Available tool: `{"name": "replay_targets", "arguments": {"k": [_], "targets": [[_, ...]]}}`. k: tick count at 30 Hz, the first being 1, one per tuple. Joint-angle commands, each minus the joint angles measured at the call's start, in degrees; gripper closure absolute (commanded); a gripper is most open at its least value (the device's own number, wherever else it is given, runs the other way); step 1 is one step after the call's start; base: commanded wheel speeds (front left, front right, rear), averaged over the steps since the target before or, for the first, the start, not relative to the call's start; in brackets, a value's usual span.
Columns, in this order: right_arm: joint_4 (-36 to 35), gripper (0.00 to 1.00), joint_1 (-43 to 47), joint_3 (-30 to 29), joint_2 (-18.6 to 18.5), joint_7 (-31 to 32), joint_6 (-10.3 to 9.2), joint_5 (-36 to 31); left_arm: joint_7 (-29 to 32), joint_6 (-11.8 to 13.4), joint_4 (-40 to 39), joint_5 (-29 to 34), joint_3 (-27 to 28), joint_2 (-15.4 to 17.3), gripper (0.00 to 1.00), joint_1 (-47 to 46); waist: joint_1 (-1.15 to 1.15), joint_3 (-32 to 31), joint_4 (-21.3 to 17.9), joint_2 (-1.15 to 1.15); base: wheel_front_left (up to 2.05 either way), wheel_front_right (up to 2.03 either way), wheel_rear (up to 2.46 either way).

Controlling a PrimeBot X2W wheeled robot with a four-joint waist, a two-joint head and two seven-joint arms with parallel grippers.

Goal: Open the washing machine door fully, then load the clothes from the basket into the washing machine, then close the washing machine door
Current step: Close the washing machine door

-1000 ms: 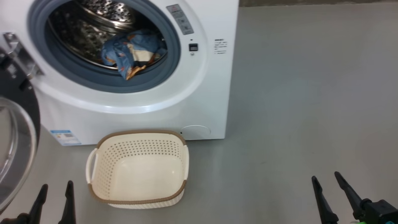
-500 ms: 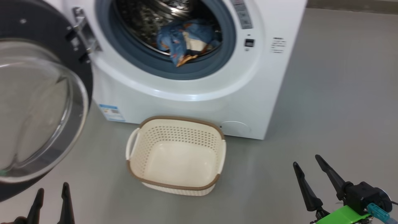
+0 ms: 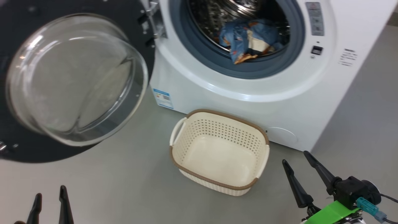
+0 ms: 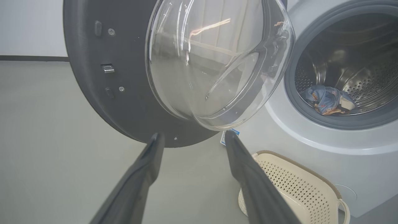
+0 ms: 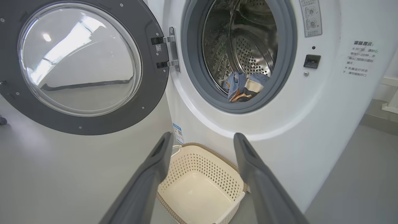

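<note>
Door: round black-rimmed glass door point(image 3: 77, 77), rigid; we'd push its rim.
Fingers: left gripper point(image 3: 50, 191), right gripper point(image 3: 295, 157) wide, empty.

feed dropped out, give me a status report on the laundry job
Open and empty: left tool, right tool. The clothes in the washing machine; basket empty; washing machine door wide open. It stands under the opening, apart from the door.

On the front of the washing machine point(image 5: 311, 124), at the upper right of the right wrist view, a block of Chinese characters point(image 5: 361, 59) is printed, too small to be read with certainty. To its upper left, a grey sticker point(image 5: 311, 17) with pictograms and a red cross is seen. A blue label point(image 3: 163, 98) bearing a square code is stuck low on the front; its print is illegible.
</note>
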Motion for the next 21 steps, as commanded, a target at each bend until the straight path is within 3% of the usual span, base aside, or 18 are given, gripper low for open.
{"name": "replay_targets", "arguments": {"k": [1,15,16,17,18,19,21], "targets": [[-1.12,0.00,-1.70,1.44,-0.84,-0.27,0.09,0.37,-0.36,-0.09,-1.08,0.69,2.33,0.63,0.00,-0.70,0.00,-0.27,3.41,0.00,0.00,0.00,0.00],[0.59,0.00,-5.36,5.31,-1.68,-0.27,0.09,1.26,-0.36,-0.09,-4.37,-0.18,4.92,-1.17,0.00,1.03,0.00,0.84,4.21,0.00,0.00,0.00,0.00],[0.63,0.00,-5.38,5.38,-1.72,-0.27,0.09,1.34,-0.36,-0.09,-4.74,-0.35,5.09,-1.21,0.09,1.01,0.00,0.78,4.19,0.00,0.00,0.00,0.00],[0.64,0.00,-5.35,5.40,-1.73,-0.27,0.09,1.41,-0.36,-0.09,-5.16,-0.73,5.23,-1.23,0.54,0.91,0.00,0.69,4.15,0.00,0.00,0.00,0.00],[0.64,0.00,-5.25,5.36,-1.70,-0.27,0.09,1.46,-0.36,-0.09,-5.72,-1.19,5.34,-1.25,0.82,0.70,0.00,0.55,4.10,0.00,0.00,0.00,0.00],[0.61,0.00,-5.06,5.22,-1.62,-0.27,0.09,1.50,-0.36,-0.09,-6.53,-1.39,5.61,-1.26,1.00,0.42,0.00,0.42,4.04,0.00,0.00,0.00,0.00],[0.38,0.00,-4.40,4.70,-1.40,-0.27,0.09,1.43,-0.36,-0.09,-8.45,-3.08,6.70,-0.87,1.00,-0.70,0.00,0.27,3.91,0.00,0.00,0.00,0.00]]}}
